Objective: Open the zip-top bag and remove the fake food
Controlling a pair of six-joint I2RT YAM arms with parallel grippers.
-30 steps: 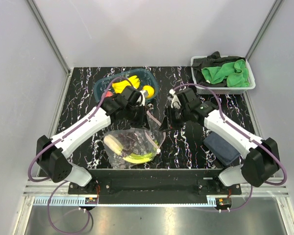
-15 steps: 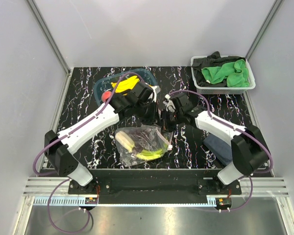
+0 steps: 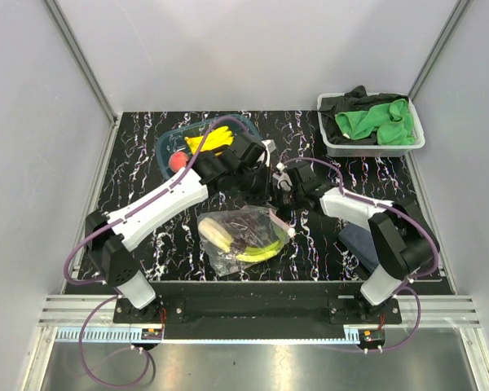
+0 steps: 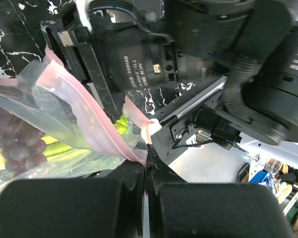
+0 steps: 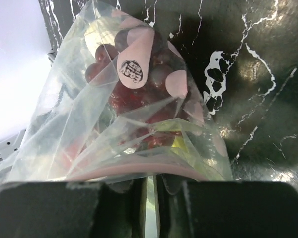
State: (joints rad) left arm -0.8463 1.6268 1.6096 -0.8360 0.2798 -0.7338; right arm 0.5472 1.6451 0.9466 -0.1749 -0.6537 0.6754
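The zip-top bag [image 3: 243, 236] lies at the table's front middle, its top edge lifted between both grippers. It holds dark purple grapes [image 5: 139, 94], a white-and-green leek [image 3: 214, 234] and a yellow-green piece [image 3: 257, 251]. My left gripper [image 3: 265, 189] is shut on the pink zip strip [image 4: 79, 114], as the left wrist view [image 4: 148, 161] shows. My right gripper [image 3: 282, 199] is slightly open at the bag's other lip, just below the strip in the right wrist view [image 5: 150, 178]. The two grippers are close together, and the bag's mouth gapes a little between the two lips.
A blue-tinted clear tray [image 3: 167, 147] at the back left holds a yellow banana bunch [image 3: 210, 140] and a pink-red peach [image 3: 177, 160]. A white basket [image 3: 334, 147] with green and black cloths stands back right. A dark blue cloth [image 3: 360, 240] lies under the right arm.
Both grippers have moved closer together over the bag's top edge. The left arm has swung right and farther back, and the bag has been dragged a little to the right.
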